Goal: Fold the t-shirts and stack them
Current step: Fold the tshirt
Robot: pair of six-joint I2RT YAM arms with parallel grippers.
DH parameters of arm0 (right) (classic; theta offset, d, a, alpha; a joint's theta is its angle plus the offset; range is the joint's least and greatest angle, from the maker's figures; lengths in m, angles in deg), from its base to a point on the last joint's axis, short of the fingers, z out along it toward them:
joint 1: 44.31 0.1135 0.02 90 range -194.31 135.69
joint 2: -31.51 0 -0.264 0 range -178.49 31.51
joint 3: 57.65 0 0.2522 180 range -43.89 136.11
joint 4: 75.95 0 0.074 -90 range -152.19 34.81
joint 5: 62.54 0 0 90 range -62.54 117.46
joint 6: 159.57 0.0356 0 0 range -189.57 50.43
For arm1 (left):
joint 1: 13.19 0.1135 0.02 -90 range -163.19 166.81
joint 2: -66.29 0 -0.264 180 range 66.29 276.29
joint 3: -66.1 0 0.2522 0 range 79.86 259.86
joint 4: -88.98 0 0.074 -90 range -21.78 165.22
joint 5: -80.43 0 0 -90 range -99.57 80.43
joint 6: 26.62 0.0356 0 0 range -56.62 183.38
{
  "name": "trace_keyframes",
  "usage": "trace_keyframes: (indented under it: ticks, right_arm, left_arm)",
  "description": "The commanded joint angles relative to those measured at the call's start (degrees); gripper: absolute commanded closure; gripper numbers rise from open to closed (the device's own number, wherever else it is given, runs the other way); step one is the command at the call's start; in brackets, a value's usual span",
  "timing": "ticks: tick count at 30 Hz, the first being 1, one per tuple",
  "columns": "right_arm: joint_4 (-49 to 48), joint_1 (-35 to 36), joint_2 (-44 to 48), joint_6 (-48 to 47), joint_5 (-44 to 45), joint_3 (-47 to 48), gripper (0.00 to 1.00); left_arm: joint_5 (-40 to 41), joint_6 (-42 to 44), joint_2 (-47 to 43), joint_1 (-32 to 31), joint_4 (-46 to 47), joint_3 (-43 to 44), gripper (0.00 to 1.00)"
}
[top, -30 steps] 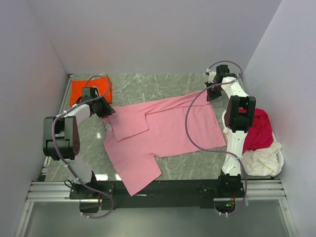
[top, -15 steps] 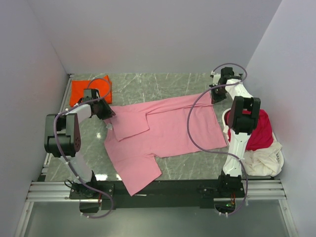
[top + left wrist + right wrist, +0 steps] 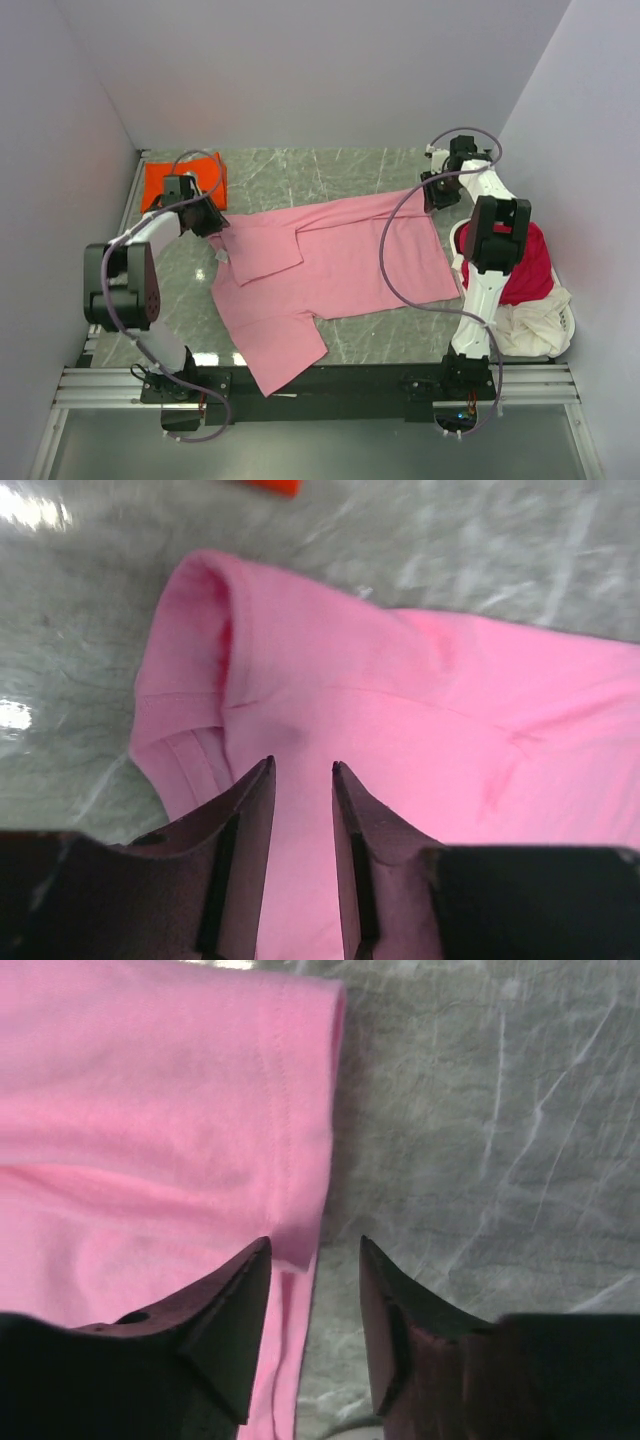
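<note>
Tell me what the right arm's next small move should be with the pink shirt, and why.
Probably lift the right gripper straight up, clear of the pink t-shirt. Its jaws stand open over the hem corner, which lies flat on the table. The top view shows the shirt mostly spread out, so that corner seems to need no more pulling.

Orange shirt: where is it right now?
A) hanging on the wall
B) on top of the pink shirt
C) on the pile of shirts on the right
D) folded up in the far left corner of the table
D: the orange shirt lies folded in the table's far left corner, just beyond the spread-out pink shirt.
</note>
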Motion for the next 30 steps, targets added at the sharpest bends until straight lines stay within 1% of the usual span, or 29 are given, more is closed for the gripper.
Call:
trace_keyframes:
  ticks: [1, 3, 4, 6, 7, 8, 11, 12, 13, 14, 15, 16, 17, 18, 20, 21, 22, 24, 25, 26, 27, 28, 29, 30]
  right_arm:
    - [1.5, -0.2, 10.3, -4.1, -4.3, -0.9, 0.48]
    - [2.0, 0.4, 12.7, -5.8, -6.6, -2.5, 0.45]
    - [2.3, 0.6, 15.1, -7.4, -9.3, -3.6, 0.44]
    - [4.0, 1.3, 17.5, -9.6, -13.0, -4.8, 0.43]
    - [4.9, 2.3, 19.9, -12.4, -16.3, -6.0, 0.43]
    - [5.8, 2.7, 21.3, -13.3, -18.1, -7.1, 0.43]
    - [6.5, 5.5, 27.7, -17.3, -23.9, -12.6, 0.41]
    - [5.5, 6.0, 29.5, -17.9, -24.9, -14.6, 0.41]
    - [5.1, 7.5, 33.5, -19.3, -26.0, -18.2, 0.41]
    - [3.5, 9.5, 35.6, -19.8, -27.1, -20.2, 0.41]
    - [2.5, 10.5, 37.7, -19.9, -27.6, -22.3, 0.41]
    - [1.6, 11.4, 41.8, -20.6, -28.2, -25.9, 0.41]
    - [-0.3, 12.8, 43.9, -21.2, -29.1, -27.8, 0.4]
    - [-1.2, 13.5, 48.4, -22.0, -31.9, -29.9, 0.4]
    - [-3.6, 13.6, 53.0, -26.4, -36.7, -36.4, 0.39]
    - [-4.3, 13.6, 55.3, -28.4, -41.1, -38.6, 0.34]
    - [-4.8, 13.7, 59.4, -32.3, -43.1, -42.8, 0.3]
    - [-3.4, 13.8, 62.8, -37.4, -46.1, -46.2, 0.17]
    - [-2.3, 14.1, 65.3, -42.2, -48.2, -48.7, 0.15]
    - [-1.4, 14.0, 66.4, -43.8, -48.6, -49.6, 0.13]
    - [-0.3, 14.3, 67.2, -44.8, -48.6, -50.4, 0.12]
    - [0.0, 14.3, 68.6, -44.8, -48.2, -51.3, 0.12]
    - [0.1, 14.3, 68.9, -44.2, -47.7, -51.8, 0.12]
    - [1.2, 14.3, 69.0, -44.2, -47.3, -51.8, 0.12]
  left_arm:
    - [1.1, 4.6, -13.5, 0.3, 2.0, 0.9, 0.64]
    - [2.0, 7.7, -18.1, 0.2, 2.2, 0.4, 0.53]
    - [2.0, 9.5, -22.4, 0.2, 2.6, 0.0, 0.43]
    - [2.3, 11.1, -26.3, 0.3, 3.2, -0.8, 0.29]
    - [2.6, 11.4, -29.5, 0.3, 3.8, -1.3, 0.08]
    - [2.6, 11.3, -31.0, 0.5, 4.1, -1.8, 0.01]
    - [-4.3, 11.1, -34.9, 1.5, 5.2, -3.8, 0.0]
    - [-8.6, 11.0, -35.4, 1.6, 5.0, -4.2, 0.01]
    - [-11.0, 11.0, -36.1, 1.6, 4.8, -4.3, 0.01]
    - [-13.5, 11.0, -36.5, 1.5, 4.4, -4.4, 0.01]
    - [-15.5, 11.1, -36.7, 1.6, 3.7, -4.6, 0.0]
    - [-18.1, 11.3, -37.2, 1.4, 2.9, -4.4, 0.01]
    - [-18.8, 11.7, -37.5, 0.6, 1.4, -4.4, 0.01]
    - [-18.4, 11.8, -38.1, -0.3, -1.6, -4.0, 0.01]
    - [-18.9, 12.4, -38.7, -4.0, -5.3, -3.8, 0.01]
    - [-18.1, 12.5, -38.9, -5.3, -8.9, -4.0, 0.02]
    - [-17.3, 12.5, -39.8, -8.4, -10.3, -4.3, 0.03]
    - [-15.5, 12.8, -41.2, -11.5, -13.3, -5.6, 0.03]
    - [-14.3, 12.0, -42.8, -13.1, -15.7, -6.1, 0.04]
    - [-13.8, 11.7, -43.5, -15.7, -17.2, -6.5, 0.04]
    - [-13.5, 11.0, -44.1, -16.9, -18.4, -7.4, 0.05]
    - [-12.7, 9.3, -45.2, -18.1, -21.2, -7.8, 0.06]
    - [-12.0, 8.3, -45.8, -20.8, -22.3, -8.3, 0.06]
    - [-11.1, 7.7, -46.2, -22.1, -23.5, -9.2, 0.07]
